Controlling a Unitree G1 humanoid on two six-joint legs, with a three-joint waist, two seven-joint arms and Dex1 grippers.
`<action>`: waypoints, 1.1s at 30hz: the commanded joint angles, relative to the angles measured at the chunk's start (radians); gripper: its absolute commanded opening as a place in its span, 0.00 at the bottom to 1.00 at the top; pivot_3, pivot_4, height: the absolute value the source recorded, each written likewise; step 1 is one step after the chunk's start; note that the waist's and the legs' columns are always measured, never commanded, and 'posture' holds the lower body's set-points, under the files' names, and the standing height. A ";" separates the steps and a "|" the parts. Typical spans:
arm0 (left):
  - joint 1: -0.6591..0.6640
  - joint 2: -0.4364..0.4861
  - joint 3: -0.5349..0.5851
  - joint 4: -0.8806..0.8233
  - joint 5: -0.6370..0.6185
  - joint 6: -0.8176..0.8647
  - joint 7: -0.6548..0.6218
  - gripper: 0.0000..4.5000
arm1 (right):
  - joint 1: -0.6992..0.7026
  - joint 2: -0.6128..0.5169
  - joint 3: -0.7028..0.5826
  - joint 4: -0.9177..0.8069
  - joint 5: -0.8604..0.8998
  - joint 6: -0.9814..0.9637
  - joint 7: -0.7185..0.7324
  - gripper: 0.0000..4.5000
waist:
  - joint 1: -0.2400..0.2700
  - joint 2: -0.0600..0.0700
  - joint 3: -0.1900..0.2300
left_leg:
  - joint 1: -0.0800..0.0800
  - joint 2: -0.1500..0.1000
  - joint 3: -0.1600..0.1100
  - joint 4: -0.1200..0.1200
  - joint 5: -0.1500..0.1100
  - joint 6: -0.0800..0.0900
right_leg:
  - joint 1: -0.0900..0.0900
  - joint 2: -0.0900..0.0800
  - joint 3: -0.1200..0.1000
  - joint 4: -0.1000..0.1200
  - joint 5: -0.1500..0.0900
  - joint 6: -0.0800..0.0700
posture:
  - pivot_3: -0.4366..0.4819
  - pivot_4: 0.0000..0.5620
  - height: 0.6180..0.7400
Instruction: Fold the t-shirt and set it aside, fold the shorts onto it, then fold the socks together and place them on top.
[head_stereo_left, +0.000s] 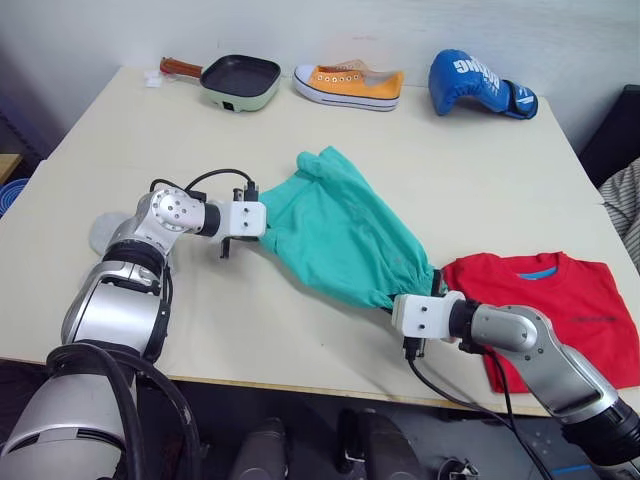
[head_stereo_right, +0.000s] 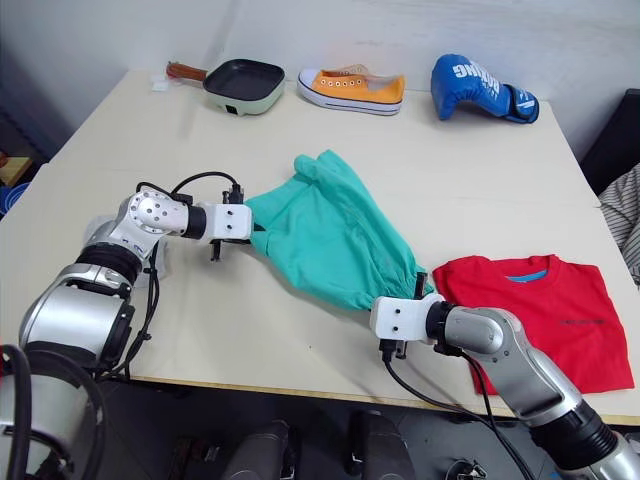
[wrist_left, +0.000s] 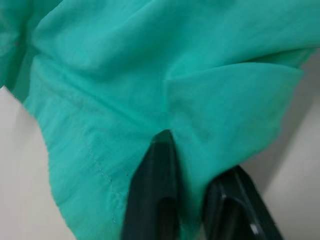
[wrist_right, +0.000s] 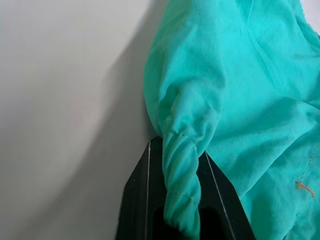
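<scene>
Nearest me, my right tool (head_stereo_left: 436, 287) is clamped on the gathered waistband of the shorts (head_stereo_left: 340, 235); the wrist view shows a twisted roll of teal cloth pinched between its two fingers (wrist_right: 141, 200). My left tool (head_stereo_left: 268, 233) grips the opposite edge, its fingers nearly closed with cloth between them, so the single pair of shorts stretches between both tools across the middle of the worktop (head_stereo_left: 450, 170). One red t-shirt (head_stereo_left: 560, 310) lies flat at the near right edge, just beside the right tool. A small grey patch (head_stereo_left: 100, 230) behind my left arm may be the socks, though I cannot be sure. Along the far edge sit one green pan (head_stereo_left: 238, 82), one orange sneaker (head_stereo_left: 350, 85) and one blue boxing glove (head_stereo_left: 478, 82), well apart from the clothes.
</scene>
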 joint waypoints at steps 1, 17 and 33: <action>0.057 0.067 0.044 -0.084 -0.115 0.004 -0.267 0.01 | -0.019 -0.020 -0.055 0.070 0.055 -0.158 0.066 0.00 | -0.007 0.000 0.000 | 0.001 0.001 0.002 0.000 0.000 0.000 | 0.000 0.001 -0.001 0.000 0.000 0.000 | 0.48 0.27 1.00; 1.214 0.559 0.415 -1.537 -0.627 0.839 -0.326 0.01 | -0.026 -0.059 -0.157 0.204 0.499 -0.177 0.426 0.00 | 0.001 0.013 0.004 | 0.013 0.004 -0.005 -0.002 -0.003 0.000 | 0.013 -0.001 0.004 -0.008 -0.001 -0.002 | 0.48 0.27 1.00; 1.239 0.530 0.417 -1.477 -0.668 0.887 -0.260 0.05 | 0.021 -0.030 -0.204 0.106 0.504 -0.071 0.390 0.00 | -0.057 0.002 -0.005 | 0.035 0.063 0.145 -0.008 -0.021 -0.020 | -0.035 0.042 0.083 0.023 -0.009 -0.017 | 0.48 0.27 1.00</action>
